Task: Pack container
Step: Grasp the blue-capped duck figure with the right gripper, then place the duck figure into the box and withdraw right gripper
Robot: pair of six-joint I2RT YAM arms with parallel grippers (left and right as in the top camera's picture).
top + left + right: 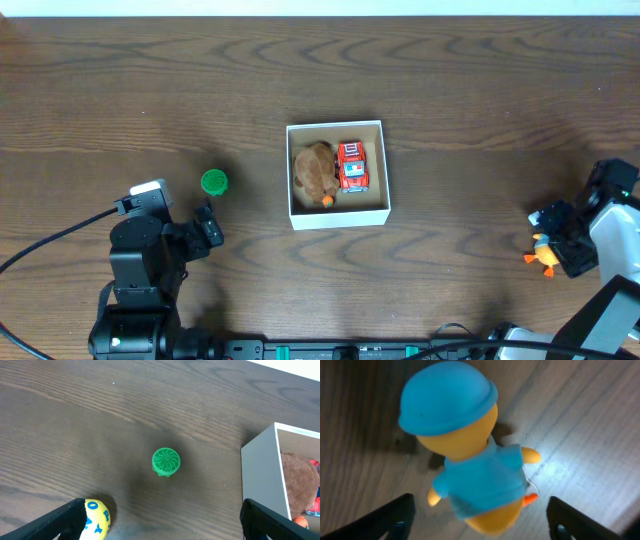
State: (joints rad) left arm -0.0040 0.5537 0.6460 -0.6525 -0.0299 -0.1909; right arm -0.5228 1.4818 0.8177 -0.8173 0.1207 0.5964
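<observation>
At the left of the table the left gripper [207,226] stands with its fingers [64,522] spread wide and nothing between them. A small yellow ball with blue marks [98,517] lies on the table, well below the fingers. Just ahead of this gripper, on the bare dark wood table [450,90], sits a small round green toy [165,461]. The container [293,215] lies further right, near the middle of the table and apart from the green toy. In the left wrist view its white wall rises at the right edge, beyond the gripper's reach. Inside the container a brown plush toy [314,169] fills the left part, and a red toy car [351,166] lies right beside it, close to the right wall. Far to the right, well apart from the container, the right gripper [480,502] is low over the table, its fingers [584,521] spread to either side of a toy figure [470,460] with a blue cap, blue shirt and yellow body, without pressing on it.
</observation>
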